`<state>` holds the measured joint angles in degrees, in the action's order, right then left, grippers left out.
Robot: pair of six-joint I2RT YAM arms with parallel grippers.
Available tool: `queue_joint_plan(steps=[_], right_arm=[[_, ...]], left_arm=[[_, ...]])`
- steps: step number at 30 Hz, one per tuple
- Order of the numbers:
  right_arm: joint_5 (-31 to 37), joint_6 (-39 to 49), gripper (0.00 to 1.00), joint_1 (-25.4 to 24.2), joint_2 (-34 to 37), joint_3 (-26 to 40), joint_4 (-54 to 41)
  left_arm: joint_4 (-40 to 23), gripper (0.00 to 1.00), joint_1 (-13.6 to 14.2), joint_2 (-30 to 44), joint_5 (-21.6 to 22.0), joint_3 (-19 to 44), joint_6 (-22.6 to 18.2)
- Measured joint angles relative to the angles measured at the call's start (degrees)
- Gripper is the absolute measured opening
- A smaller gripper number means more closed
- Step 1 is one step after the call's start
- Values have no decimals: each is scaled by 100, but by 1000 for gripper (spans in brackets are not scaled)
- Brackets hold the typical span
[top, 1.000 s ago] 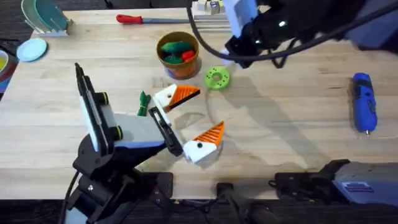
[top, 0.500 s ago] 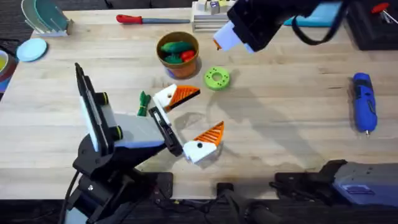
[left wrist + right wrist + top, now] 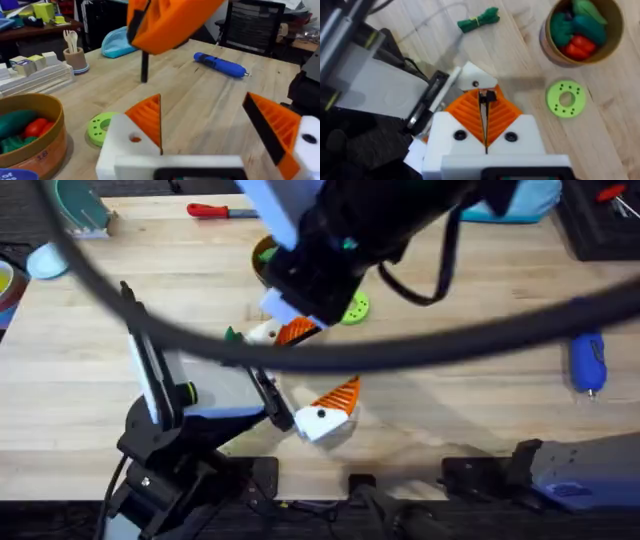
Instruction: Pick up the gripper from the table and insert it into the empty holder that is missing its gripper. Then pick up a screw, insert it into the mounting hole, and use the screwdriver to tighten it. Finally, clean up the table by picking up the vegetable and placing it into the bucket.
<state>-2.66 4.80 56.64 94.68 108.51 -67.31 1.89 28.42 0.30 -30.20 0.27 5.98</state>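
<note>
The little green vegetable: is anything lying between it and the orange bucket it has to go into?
Nothing visible on the table. In the right wrist view, bare wood lies between the vegetable and the bucket; the green disc sits off that line. The right arm does hang above that stretch.

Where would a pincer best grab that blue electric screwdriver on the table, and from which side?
The blue electric screwdriver lies flat on the wooden table with its long sides free. Probably best: clamp across the thick body near its middle, coming straight down from above; the thin metal tip looks too slender.
</note>
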Motion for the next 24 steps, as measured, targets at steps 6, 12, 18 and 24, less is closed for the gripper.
queue_joint_plan(steps=[6, 12, 18, 24], right_arm=[[0, -9, 7, 207, 71, 19, 125], [2, -11, 7, 225, 265, 22, 80], [2, -11, 7, 245, 316, 22, 194], [2, -11, 7, 245, 322, 22, 155]], left_arm=[[0, 993, 0, 2, 0, 0, 0], [0, 993, 0, 0, 0, 0, 2], [0, 994, 0, 0, 0, 0, 1], [0, 993, 0, 0, 0, 0, 2]])
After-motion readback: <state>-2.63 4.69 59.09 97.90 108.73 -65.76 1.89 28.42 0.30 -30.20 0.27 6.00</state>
